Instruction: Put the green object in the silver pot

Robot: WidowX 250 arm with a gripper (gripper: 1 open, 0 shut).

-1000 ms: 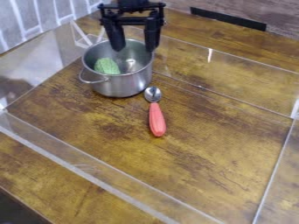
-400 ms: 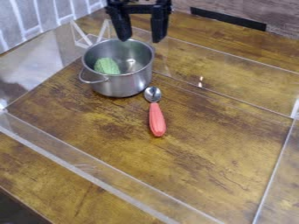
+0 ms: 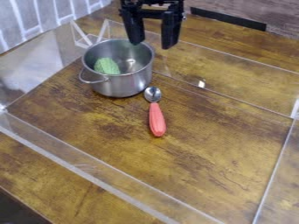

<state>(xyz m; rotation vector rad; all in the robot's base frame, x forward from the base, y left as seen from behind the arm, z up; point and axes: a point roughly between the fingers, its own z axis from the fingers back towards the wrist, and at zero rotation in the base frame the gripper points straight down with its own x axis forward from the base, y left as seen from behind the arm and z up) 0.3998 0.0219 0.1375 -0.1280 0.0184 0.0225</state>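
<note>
The silver pot (image 3: 117, 68) stands on the wooden table at the upper left. The green object (image 3: 110, 66), a small light green lump, lies inside it on the bottom. My gripper (image 3: 152, 39) hangs above and just right of the pot's far rim. Its two black fingers (image 3: 135, 28) are spread apart and hold nothing. The gripper's top is cut off by the frame edge.
A spoon with a red handle (image 3: 156, 114) and a metal bowl lies just right of the pot, in front of it. Clear acrylic walls (image 3: 70, 157) fence the wooden table (image 3: 198, 149) on all sides. A white grille stands at the far left.
My gripper has risen from the pot's mouth and moved to the right, still open. The green object stays in the pot. The spoon has not moved.
</note>
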